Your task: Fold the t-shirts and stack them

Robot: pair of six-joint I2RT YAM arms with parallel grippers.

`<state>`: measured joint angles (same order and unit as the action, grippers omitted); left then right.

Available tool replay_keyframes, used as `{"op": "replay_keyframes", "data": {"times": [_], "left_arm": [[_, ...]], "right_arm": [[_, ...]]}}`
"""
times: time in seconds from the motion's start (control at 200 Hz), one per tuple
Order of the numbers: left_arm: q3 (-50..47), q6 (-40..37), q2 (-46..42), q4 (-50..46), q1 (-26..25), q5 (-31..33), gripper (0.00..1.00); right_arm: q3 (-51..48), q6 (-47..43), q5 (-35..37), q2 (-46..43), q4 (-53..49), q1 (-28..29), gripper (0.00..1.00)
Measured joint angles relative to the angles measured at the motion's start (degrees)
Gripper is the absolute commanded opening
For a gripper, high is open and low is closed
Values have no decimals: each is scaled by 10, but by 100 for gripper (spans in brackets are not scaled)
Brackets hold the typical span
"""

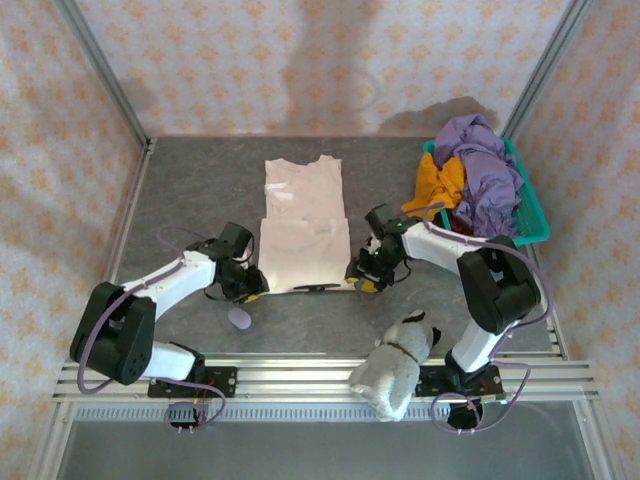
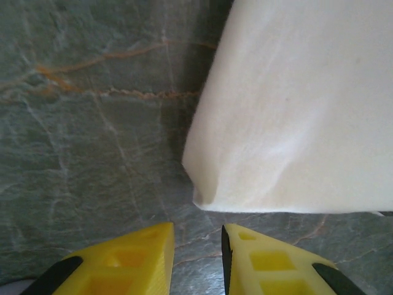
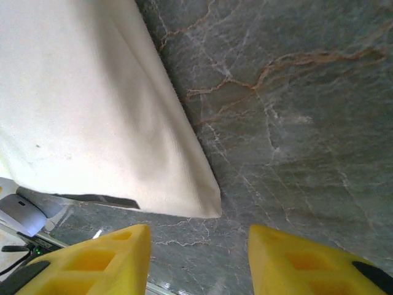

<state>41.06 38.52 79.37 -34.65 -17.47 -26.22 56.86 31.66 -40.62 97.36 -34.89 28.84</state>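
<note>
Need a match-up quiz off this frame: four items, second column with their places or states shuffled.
1 cream-white t-shirt
2 purple t-shirt
3 plush toy
4 left gripper

A lying on the near rail
B heaped in the teal basket
C partly folded mid-table
D open, at the cloth's near-left corner

Pairs: 1-C, 2-B, 3-A, 4-D
</note>
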Motion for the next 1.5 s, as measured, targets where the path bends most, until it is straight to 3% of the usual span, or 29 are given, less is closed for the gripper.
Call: {"op": "replay_keyframes", "data": {"times": [0.375, 0.956, 1.301, 1.502], "left_arm": [[15, -41, -7, -33, 33, 16, 30], [1, -41, 0, -15, 33, 7, 30], [-2, -30, 25, 41, 33, -28, 29], [-3, -26, 58, 60, 33, -34, 15]], "right_arm": [[3, 0, -18, 36, 11, 4, 37], [3, 8, -29, 46, 31, 8, 7], [3, 7, -29, 46, 33, 8, 1], [3, 7, -29, 46, 33, 8, 0]]}}
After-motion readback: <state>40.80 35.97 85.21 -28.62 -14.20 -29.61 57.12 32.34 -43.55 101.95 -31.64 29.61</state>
